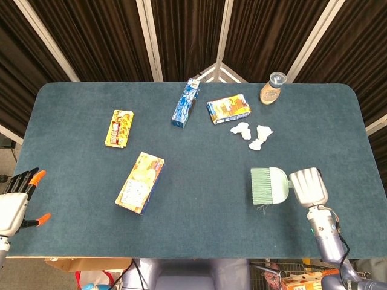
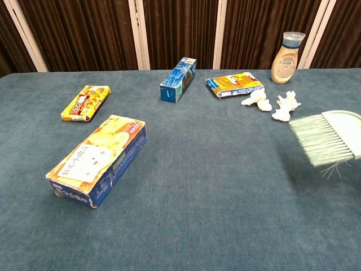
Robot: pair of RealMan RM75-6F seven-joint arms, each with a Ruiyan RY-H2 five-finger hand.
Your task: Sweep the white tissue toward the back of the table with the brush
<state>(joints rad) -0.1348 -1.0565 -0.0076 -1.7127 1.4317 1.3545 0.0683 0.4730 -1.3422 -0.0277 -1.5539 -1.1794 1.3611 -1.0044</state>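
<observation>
Right robot hand: the right robot hand (image 1: 309, 186) grips the handle of the pale green brush (image 1: 269, 185), bristle end turned toward the robot's left, so the bristle edge can be laid flat for a push.
Brush position: it sits on the near side of the white tissue (image 1: 251, 135), well apart from it. This placement reads as deliberate, since a sweep toward the back has to start from the front of the pieces.
Brush height: in the chest view the brush (image 2: 327, 138) looks to be held above the tabletop (image 1: 199, 235), though contact cannot be ruled out.
White tissue: several crumpled pieces lie close together, just in front of the flat orange-and-blue box (image 1: 228, 109) and near the brown bottle (image 1: 272, 88), which stands behind and to the right of them.
Likely risk: the box lies directly behind part of the tissue, so a straight push may jam the pieces against it.
Left robot hand: the left robot hand (image 1: 15, 199) rests far to the left of the tissue at the left edge, fingers spread, holding nothing and clear of the work.
</observation>
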